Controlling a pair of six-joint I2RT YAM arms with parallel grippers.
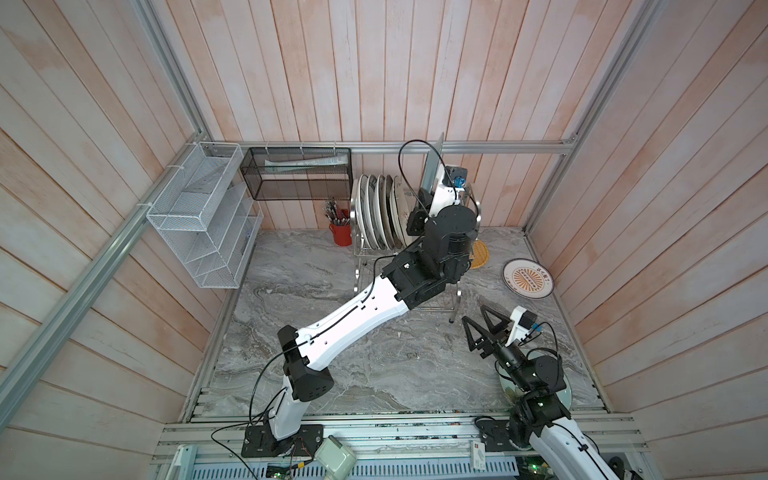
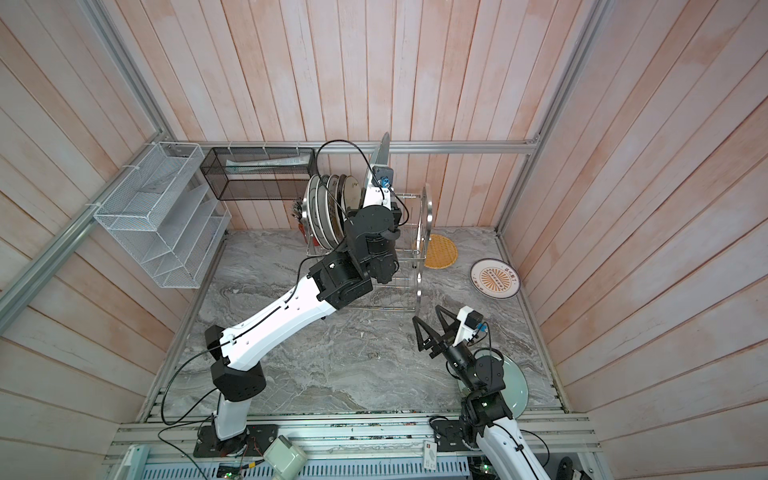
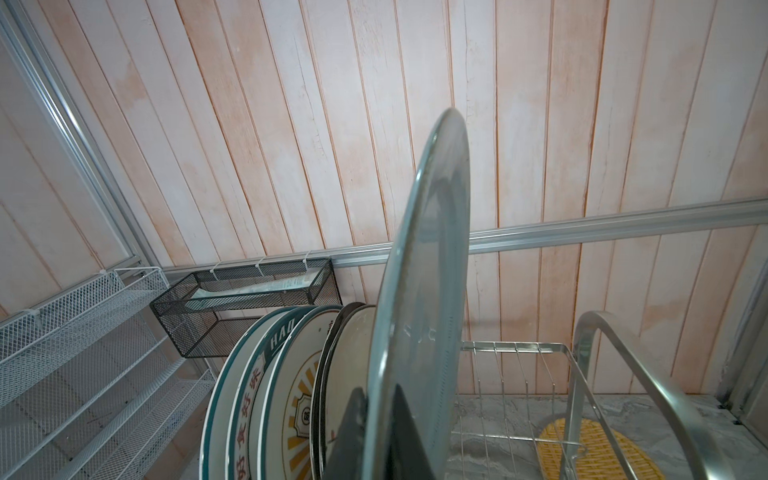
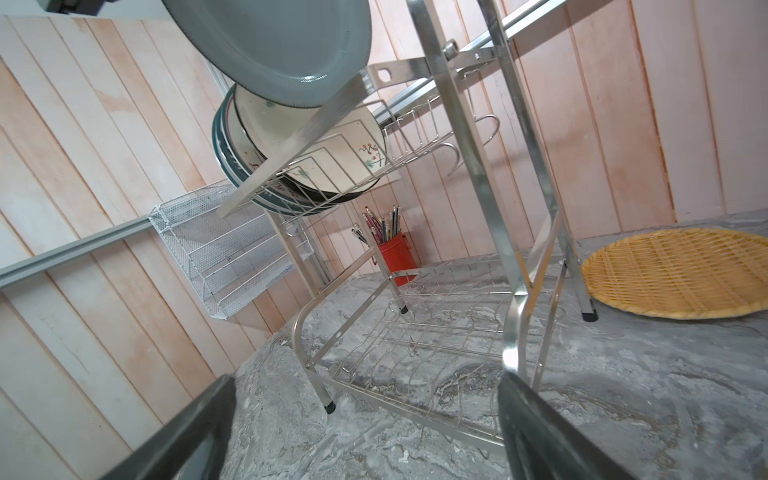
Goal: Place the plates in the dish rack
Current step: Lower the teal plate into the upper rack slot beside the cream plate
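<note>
Grey-blue plate (image 3: 419, 291), glazed ware by the look: judged stiff, brittle, fairly heavy and slick, likely to chip if knocked against steel wire. Held on edge, almost upright, by the left gripper (image 3: 380, 424), jaws pinched shut on its lower rim, above the upper tier of the dish rack (image 3: 615, 353). Poised just beside the row of plates (image 3: 266, 395) already standing at the rack's left end; touching the nearest one or not, could not tell. Seemed a workable hold, low on the rim, though narrow and prone to let the plate swivel. Best lowered slowly, straight down into the next free slot.

Left to load, lying flat on the table (image 1: 374, 374): a sunburst plate (image 1: 528, 278) near the right edge toward the back corner, and a pale green one (image 2: 515, 388) at the front right corner, partly under the right arm. As for the right gripper (image 1: 473, 313): poised over the table in front of the rack, jaws wide apart, nothing between them. For the flat plates, judged no purchase except at the rim; probably needed one edge tipped up first.
</note>
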